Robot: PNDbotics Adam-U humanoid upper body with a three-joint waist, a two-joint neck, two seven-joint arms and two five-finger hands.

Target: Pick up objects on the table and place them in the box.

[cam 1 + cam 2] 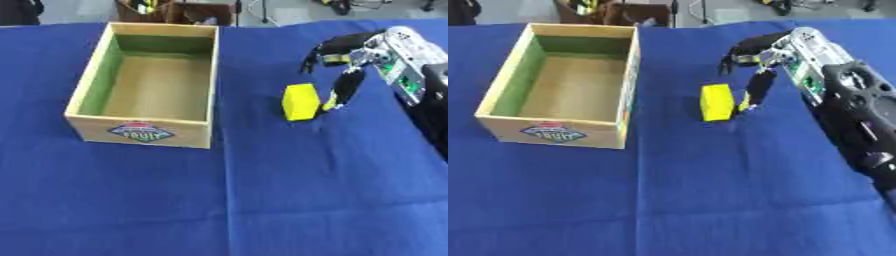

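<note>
A yellow block (300,102) stands on the blue cloth to the right of the wooden box (92,83). The box is open-topped with a green inner left wall, a label on its front, and nothing visible inside. My right hand (348,56) reaches in from the right edge, just behind and to the right of the block. Its thumb (342,92) points down and touches the block's right side, while the fingers (325,47) curve over above it without closing on it. My left hand shows in neither view.
The blue cloth (262,200) covers the whole table, with a fold line running down its middle. Dark furniture and clutter (175,10) stand beyond the far edge behind the box. My right forearm (859,120) lies along the right side.
</note>
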